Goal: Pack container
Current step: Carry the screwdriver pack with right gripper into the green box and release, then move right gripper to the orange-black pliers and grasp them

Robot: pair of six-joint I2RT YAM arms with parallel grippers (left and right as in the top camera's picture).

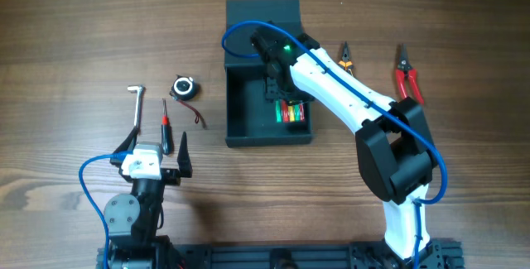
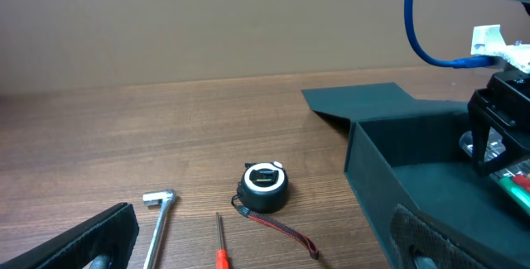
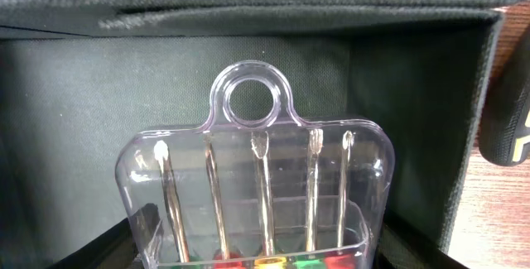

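The dark teal-green container [image 1: 248, 108] stands open at the table's middle, its flap lid [image 1: 262, 11] lying flat behind it. My right gripper [image 1: 278, 85] reaches into it and is opening around a clear case of screwdrivers with coloured handles [image 1: 291, 112], low against the right-hand wall. In the right wrist view the case [image 3: 257, 161] sits between my fingers [image 3: 261, 251] over the container's floor [image 3: 74, 136]. My left gripper [image 1: 162, 149] is open and empty at the front left, just in front of a red-handled screwdriver [image 1: 165, 127]. The container also shows in the left wrist view [image 2: 389, 157].
Left of the container lie an L-shaped socket wrench [image 1: 137, 108] and a black tape measure with a strap [image 1: 185, 87]. To its right lie small orange-handled pliers [image 1: 345, 56] and red-handled cutters [image 1: 407, 74]. The left wrist view shows the wrench [image 2: 157, 219], tape measure [image 2: 265, 184] and screwdriver [image 2: 221, 256].
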